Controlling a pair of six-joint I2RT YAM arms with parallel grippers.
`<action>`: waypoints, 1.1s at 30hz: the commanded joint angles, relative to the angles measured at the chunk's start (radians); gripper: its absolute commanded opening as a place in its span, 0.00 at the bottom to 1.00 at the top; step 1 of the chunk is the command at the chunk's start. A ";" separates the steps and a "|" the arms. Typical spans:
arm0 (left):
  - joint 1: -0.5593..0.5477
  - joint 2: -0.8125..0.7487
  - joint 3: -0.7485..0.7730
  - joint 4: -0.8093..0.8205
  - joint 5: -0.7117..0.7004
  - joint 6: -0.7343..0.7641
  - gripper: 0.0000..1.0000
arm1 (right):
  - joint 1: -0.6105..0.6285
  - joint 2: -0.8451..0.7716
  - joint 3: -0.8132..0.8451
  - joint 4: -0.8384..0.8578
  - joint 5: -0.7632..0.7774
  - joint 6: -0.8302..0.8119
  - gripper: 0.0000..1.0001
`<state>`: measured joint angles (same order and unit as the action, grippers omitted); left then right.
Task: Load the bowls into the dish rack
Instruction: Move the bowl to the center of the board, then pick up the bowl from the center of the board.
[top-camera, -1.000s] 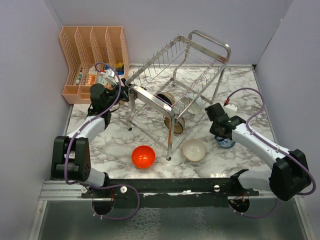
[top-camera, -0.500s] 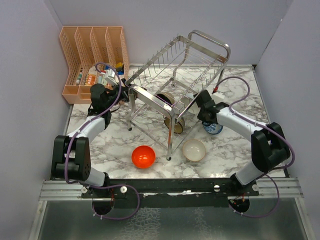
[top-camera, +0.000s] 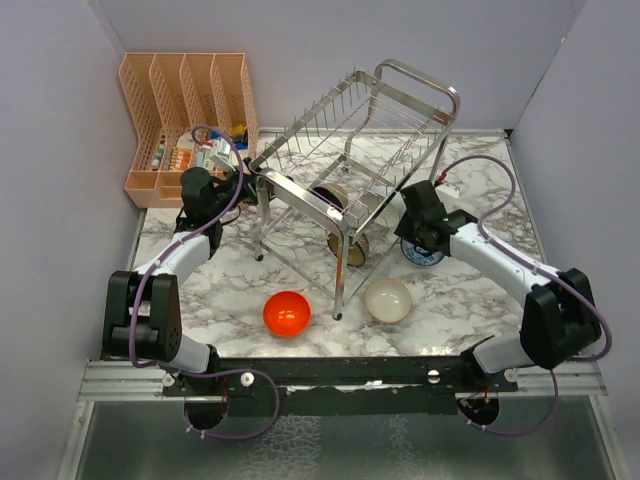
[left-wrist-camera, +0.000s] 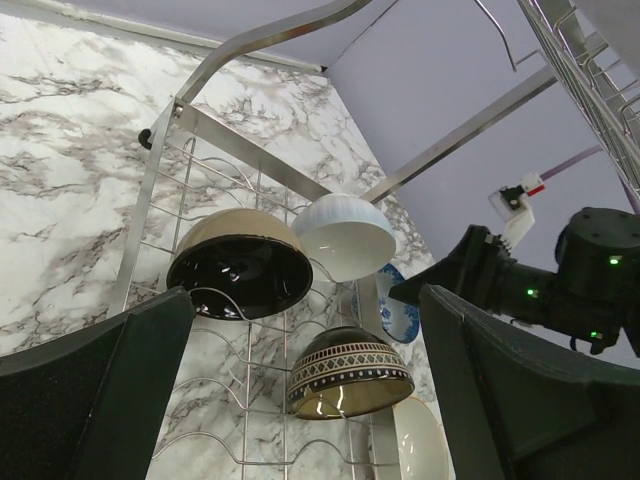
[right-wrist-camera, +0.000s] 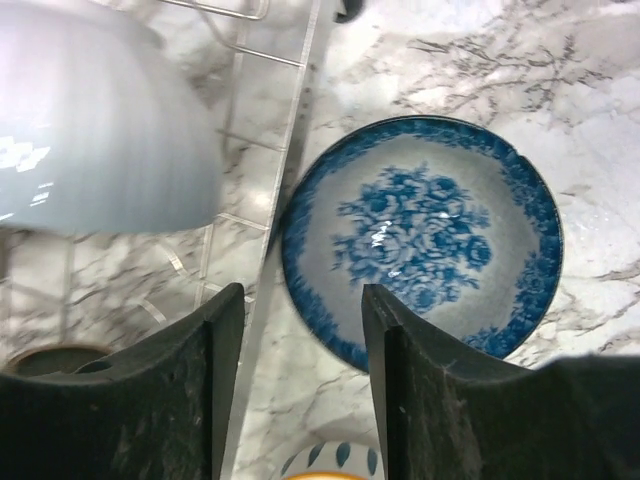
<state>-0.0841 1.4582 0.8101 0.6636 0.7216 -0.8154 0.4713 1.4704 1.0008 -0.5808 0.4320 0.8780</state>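
The steel dish rack (top-camera: 350, 130) stands tilted mid-table. On its lower wires rest a dark brown bowl (left-wrist-camera: 240, 275), a white bowl (left-wrist-camera: 345, 235) and a dark patterned bowl (left-wrist-camera: 350, 370). A white bowl with blue pattern (right-wrist-camera: 420, 240) lies open side up on the marble just right of the rack. My right gripper (right-wrist-camera: 300, 390) hangs open over its left rim, gripping nothing. The red bowl (top-camera: 286, 313) and a beige bowl (top-camera: 388, 300) sit on the table in front. My left gripper (left-wrist-camera: 305, 400) is wide open at the rack's left end.
A peach slotted organiser (top-camera: 185, 110) with small items stands at the back left. Purple walls close in on three sides. The rack's leg (top-camera: 340, 290) stands between the red and beige bowls. A rack rail (right-wrist-camera: 300, 90) runs close beside the blue-patterned bowl.
The right arm swung left toward the rack, bringing the blue-patterned bowl with it, and its jaws have opened. The left arm has not moved.
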 joint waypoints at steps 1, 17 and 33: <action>0.006 -0.013 0.015 -0.005 0.016 0.026 0.99 | 0.007 -0.120 -0.035 0.043 -0.094 -0.045 0.53; 0.006 -0.022 0.009 0.013 0.029 0.011 0.99 | -0.239 -0.304 -0.209 -0.146 -0.141 -0.002 0.54; 0.007 -0.037 0.006 -0.011 0.023 0.022 0.99 | -0.254 -0.257 -0.315 0.066 -0.163 -0.008 0.04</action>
<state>-0.0841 1.4567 0.8101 0.6434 0.7261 -0.8021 0.2184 1.2625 0.6880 -0.5499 0.2386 0.8791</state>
